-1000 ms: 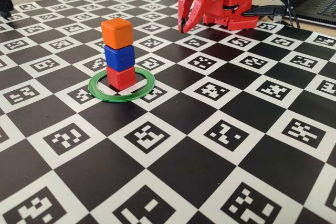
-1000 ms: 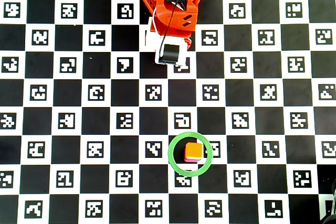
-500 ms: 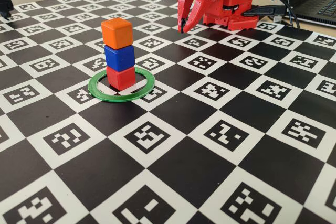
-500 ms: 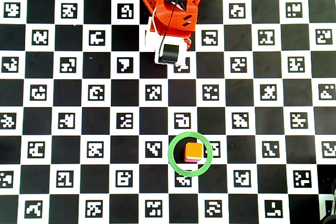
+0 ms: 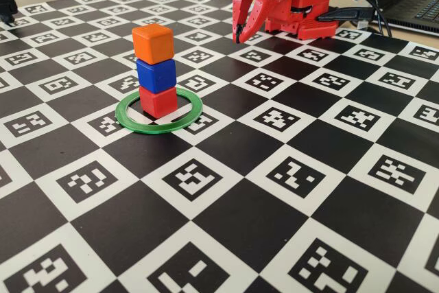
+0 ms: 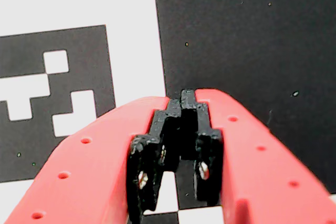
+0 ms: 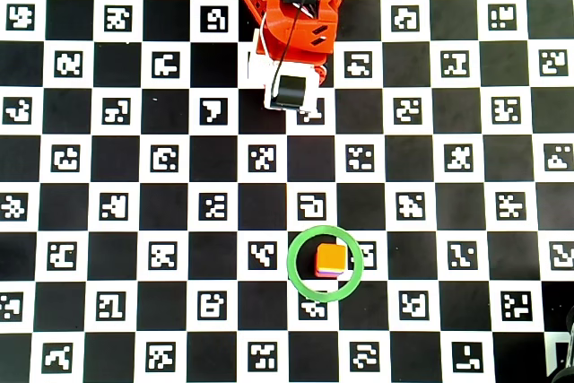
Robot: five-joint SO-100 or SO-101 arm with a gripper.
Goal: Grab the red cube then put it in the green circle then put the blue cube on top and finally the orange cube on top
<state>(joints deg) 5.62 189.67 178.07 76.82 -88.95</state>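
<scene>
A checkered marker board (image 5: 288, 238) covers the table, with cables and a laptop edge seen at the far right in the fixed view. Inside the green circle (image 5: 130, 120), the red cube (image 5: 158, 101) is set on the board, the blue cube (image 5: 156, 75) on it, and the orange cube (image 5: 152, 42) on top. The task is judged complete. The gripper (image 5: 239, 33) is parked at the far side, well apart from the stack, its jaws closed on nothing in the wrist view (image 6: 184, 98). The cubes are stacked slightly out of line, so the tower could be toppled by a bump to the table or a careless sweep of the arm.
</scene>
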